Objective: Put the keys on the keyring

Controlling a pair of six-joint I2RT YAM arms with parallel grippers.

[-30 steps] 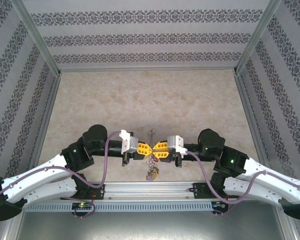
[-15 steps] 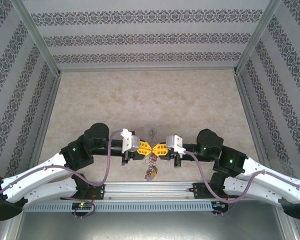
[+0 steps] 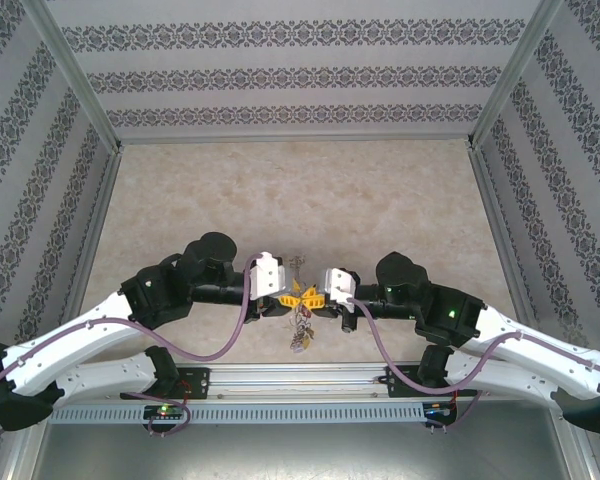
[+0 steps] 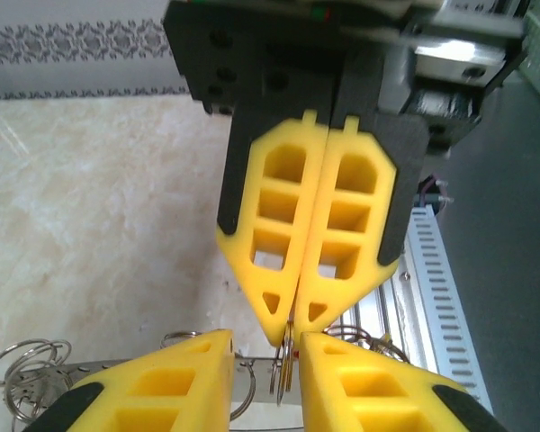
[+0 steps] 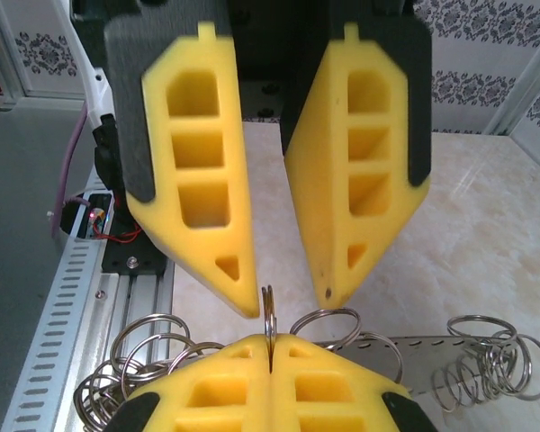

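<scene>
My two grippers meet tip to tip above the near middle of the table. The right gripper (image 5: pixel 270 342) (image 3: pixel 313 297) is shut on the edge of the thin silver keyring (image 5: pixel 269 310), which stands upright between its pads. In the left wrist view the keyring (image 4: pixel 288 360) hangs from those closed tips (image 4: pixel 292 326). My left gripper (image 4: pixel 266 360) (image 3: pixel 288 297) is open, one finger on each side of the ring without touching it. A bundle of small keys and coloured tags (image 3: pixel 300 336) dangles below. I can pick out a reddish tag among it.
Several loose silver split rings (image 5: pixel 153 346) crowd around the held ring. A perforated metal strip (image 5: pixel 450 346) with a coil of rings (image 5: pixel 495 360) hangs above the marble table (image 3: pixel 300 200). The aluminium rail (image 3: pixel 300 378) runs along the near edge.
The left gripper has opened off the ring, while the right gripper closed on it and stays shut. Both wrists shifted closer together; the bundle still hangs between them.
</scene>
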